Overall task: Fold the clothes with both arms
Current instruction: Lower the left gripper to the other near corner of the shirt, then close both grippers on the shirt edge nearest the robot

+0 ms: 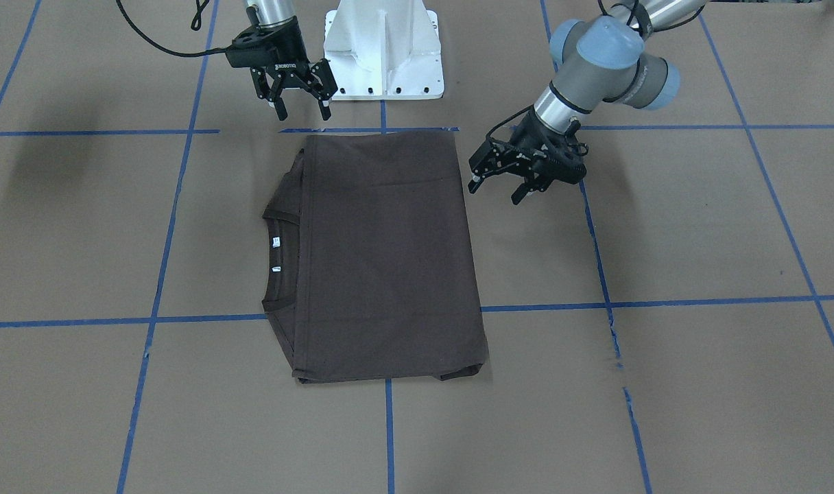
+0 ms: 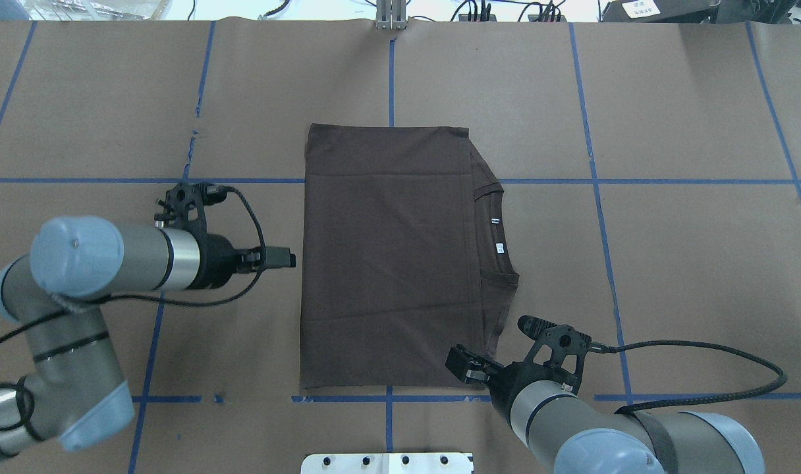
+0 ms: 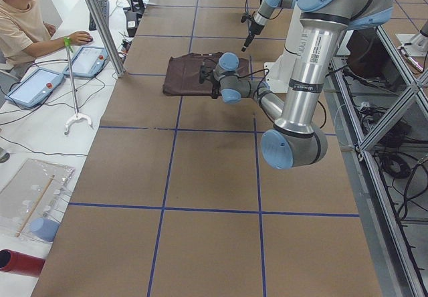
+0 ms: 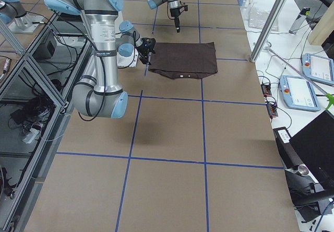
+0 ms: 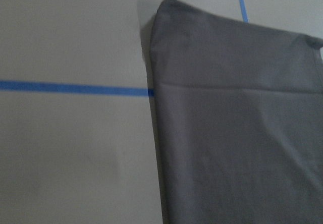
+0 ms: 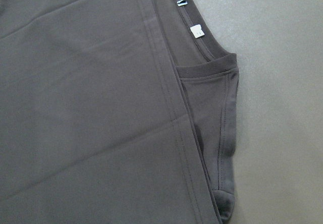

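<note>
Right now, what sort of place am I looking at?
Probably a robotics lab: a table gridded with blue tape, left arm and right arm by a white pedestal, a person with tablets alongside.

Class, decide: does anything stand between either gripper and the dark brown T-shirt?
Nothing visible does. The dark brown folded T-shirt lies flat on the brown paper-covered table. The left gripper is beside one edge and the right gripper is by a corner. Both have open jaws, with only bare paper between.
</note>
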{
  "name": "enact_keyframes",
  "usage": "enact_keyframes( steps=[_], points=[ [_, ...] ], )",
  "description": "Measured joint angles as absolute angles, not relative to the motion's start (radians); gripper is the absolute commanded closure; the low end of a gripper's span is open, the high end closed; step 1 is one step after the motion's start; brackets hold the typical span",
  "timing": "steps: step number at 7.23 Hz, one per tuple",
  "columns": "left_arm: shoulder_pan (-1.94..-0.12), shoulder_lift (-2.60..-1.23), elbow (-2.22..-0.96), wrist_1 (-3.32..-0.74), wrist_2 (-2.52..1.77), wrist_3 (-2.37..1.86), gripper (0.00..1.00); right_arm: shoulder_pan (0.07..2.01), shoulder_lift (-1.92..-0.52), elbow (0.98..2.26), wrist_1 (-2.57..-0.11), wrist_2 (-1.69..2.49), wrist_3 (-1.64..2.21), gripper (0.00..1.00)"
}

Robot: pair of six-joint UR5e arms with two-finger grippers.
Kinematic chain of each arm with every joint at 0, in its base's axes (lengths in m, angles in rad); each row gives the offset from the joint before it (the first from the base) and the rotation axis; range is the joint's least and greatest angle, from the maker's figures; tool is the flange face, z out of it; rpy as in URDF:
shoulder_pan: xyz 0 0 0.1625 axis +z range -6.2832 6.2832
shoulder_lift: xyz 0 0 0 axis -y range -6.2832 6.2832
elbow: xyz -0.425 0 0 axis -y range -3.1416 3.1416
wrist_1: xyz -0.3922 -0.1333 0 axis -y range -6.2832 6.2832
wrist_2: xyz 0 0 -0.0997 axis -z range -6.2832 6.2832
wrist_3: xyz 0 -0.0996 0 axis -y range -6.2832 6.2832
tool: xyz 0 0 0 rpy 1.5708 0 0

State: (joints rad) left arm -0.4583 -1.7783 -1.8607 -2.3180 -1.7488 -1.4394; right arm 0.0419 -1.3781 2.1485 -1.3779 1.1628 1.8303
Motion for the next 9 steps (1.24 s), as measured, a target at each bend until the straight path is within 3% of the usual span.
enact_keyframes(
  steps=[1, 2, 6, 9],
  points=[
    [-0.353, -1.741, -1.908, -2.303, -1.651, -1.577, 0.46, 0.049, -1.380, 2.149, -1.376, 1.163, 1.831, 0.00],
    [-0.261, -1.745, -1.924, -2.250, -1.556, -1.715, 0.48, 0.054, -1.381, 2.149, -1.375, 1.163, 1.831, 0.00],
    [-0.134, -1.821, -1.914, -2.098, -1.453, -1.905, 0.49, 0.058, -1.381, 2.149, -1.374, 1.161, 1.832, 0.00],
    [-0.129, -1.822, -1.908, -2.092, -1.452, -1.906, 0.40, 0.058, -1.380, 2.150, -1.374, 1.161, 1.832, 0.00]
  ],
)
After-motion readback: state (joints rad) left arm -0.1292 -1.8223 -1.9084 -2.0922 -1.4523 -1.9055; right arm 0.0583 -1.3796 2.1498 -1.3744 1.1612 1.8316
